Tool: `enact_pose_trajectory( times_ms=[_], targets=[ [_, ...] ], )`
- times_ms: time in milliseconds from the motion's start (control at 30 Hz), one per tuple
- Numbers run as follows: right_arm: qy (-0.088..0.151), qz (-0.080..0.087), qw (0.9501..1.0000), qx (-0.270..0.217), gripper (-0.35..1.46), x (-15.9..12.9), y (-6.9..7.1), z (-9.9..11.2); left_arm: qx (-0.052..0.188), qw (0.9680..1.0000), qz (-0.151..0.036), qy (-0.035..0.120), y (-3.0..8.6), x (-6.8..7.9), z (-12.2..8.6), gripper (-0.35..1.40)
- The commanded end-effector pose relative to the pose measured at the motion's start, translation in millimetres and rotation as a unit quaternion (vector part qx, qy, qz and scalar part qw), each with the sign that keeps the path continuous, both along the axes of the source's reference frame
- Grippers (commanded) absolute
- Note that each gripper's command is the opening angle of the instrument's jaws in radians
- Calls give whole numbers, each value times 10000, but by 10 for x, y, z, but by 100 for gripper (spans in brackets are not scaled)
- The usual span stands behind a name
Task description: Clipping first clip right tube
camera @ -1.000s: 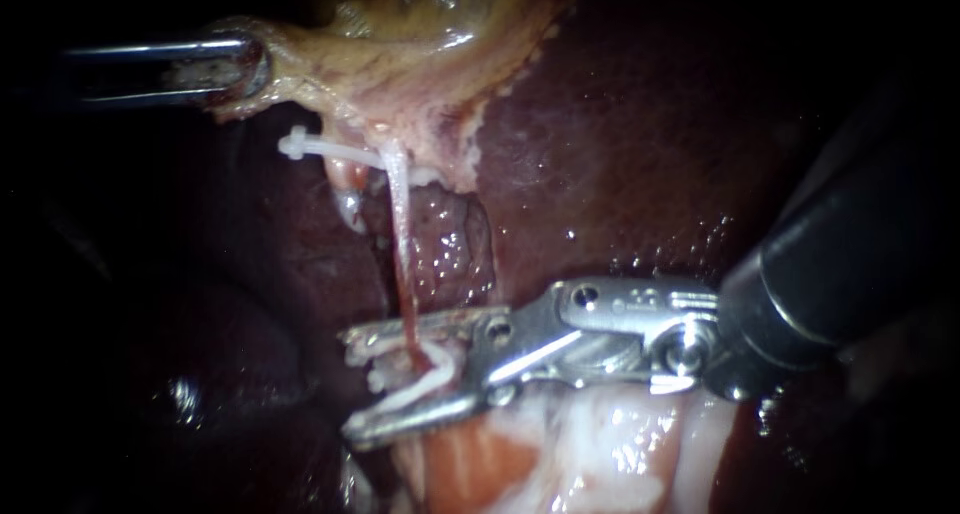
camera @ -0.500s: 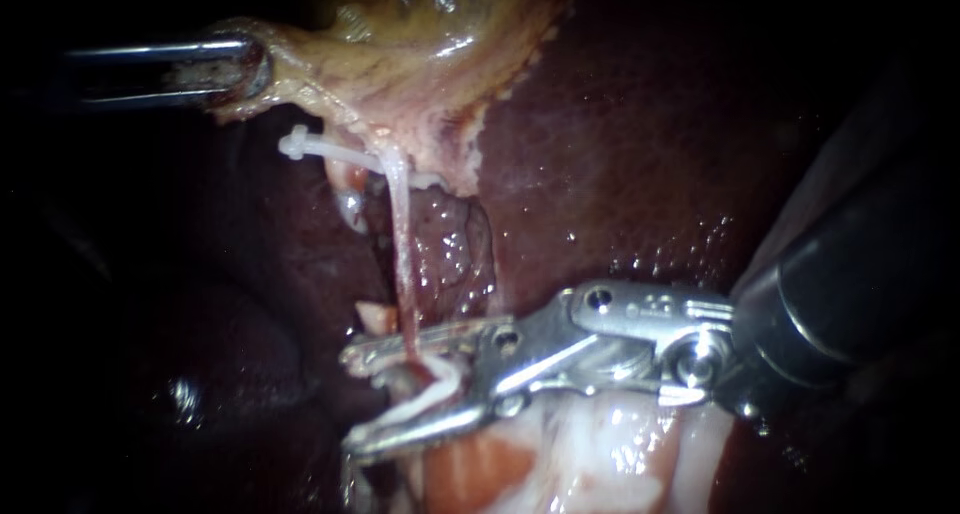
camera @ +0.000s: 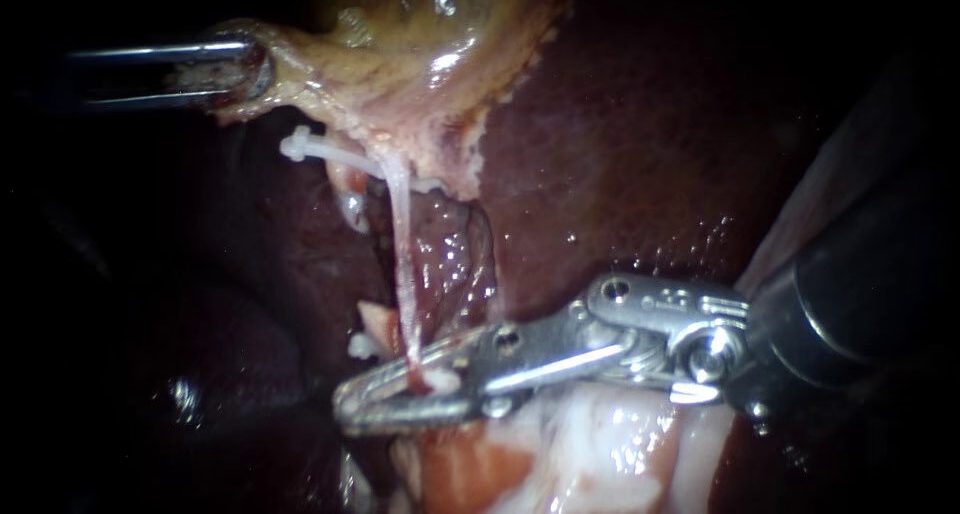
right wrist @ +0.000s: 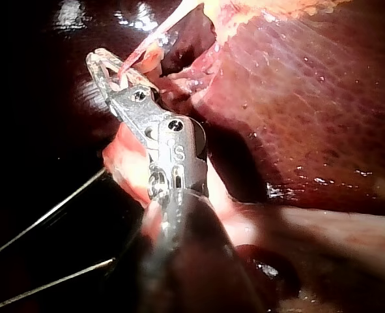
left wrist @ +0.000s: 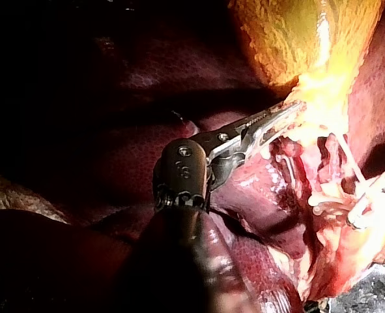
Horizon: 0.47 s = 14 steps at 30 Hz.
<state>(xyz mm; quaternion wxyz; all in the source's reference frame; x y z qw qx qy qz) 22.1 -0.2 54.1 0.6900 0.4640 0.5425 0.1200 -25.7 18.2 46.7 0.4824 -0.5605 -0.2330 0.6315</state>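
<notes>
1. You have the letters IS to read on the right instrument's wrist, in your right wrist view.
2. Nothing is printed or written on the liver (camera: 620,154), the gallbladder (camera: 420,64) or the tube (camera: 402,244).

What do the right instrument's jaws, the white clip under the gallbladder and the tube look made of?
Right instrument, jaws shut on the tube: bare polished metal, silvery with sharp glints. White clip: probably plastic, matte and opaque, with a moulded knob at its end. The tube itself: soft wet tissue, pale pink, partly translucent, stretched thin.
</notes>
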Motion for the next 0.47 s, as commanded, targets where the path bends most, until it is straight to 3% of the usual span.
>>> enact_pose_trajectory(
  times_ms=[33,467],
  targets=[
    [-4,-1,10000,-1,-35,0,0,1,-1,10000,0,0,0,0,0,-35],
    [-34,38,10000,18,-35,-2,2,3,-1,10000,0,0,0,0,0,-35]
  ],
)
